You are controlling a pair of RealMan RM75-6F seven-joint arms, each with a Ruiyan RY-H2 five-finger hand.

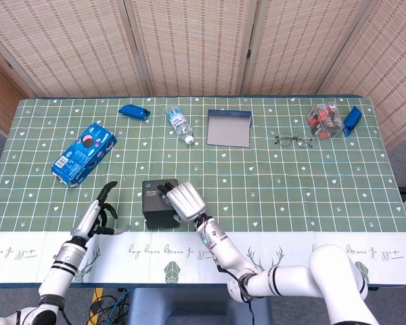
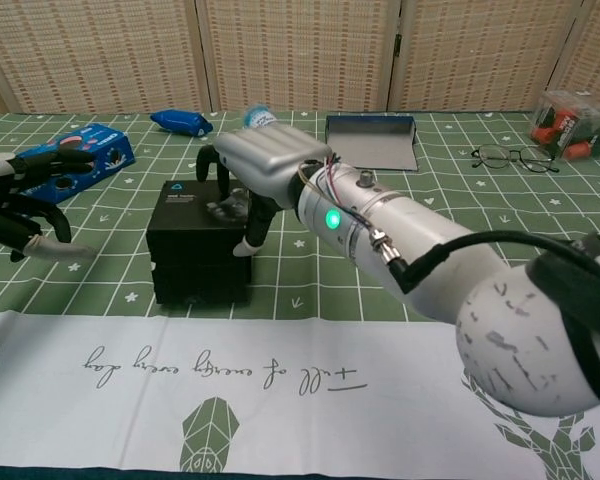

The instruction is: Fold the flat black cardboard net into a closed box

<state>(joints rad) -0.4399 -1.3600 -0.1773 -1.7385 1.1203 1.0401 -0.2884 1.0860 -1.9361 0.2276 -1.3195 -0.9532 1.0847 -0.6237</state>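
Observation:
The black cardboard box (image 1: pixel 155 198) (image 2: pixel 192 245) stands folded and closed near the table's front edge, a small label on its top. My right hand (image 1: pixel 183 199) (image 2: pixel 252 172) rests on the box's top right part, fingers (image 2: pixel 246 240) reaching over its top toward the back and the thumb at its front right side. My left hand (image 1: pixel 99 210) (image 2: pixel 22 196) hovers well left of the box, apart from it, holding nothing, with its fingers apart and loosely bent.
A blue snack box (image 1: pixel 84 152) lies at the left. Along the back are a blue packet (image 1: pixel 133 112), a water bottle (image 1: pixel 180 124) and a grey tray (image 1: pixel 229 128). Glasses (image 1: pixel 294 141) and a clear container (image 1: pixel 325 118) sit back right. A white cloth strip (image 2: pixel 310 380) covers the front edge.

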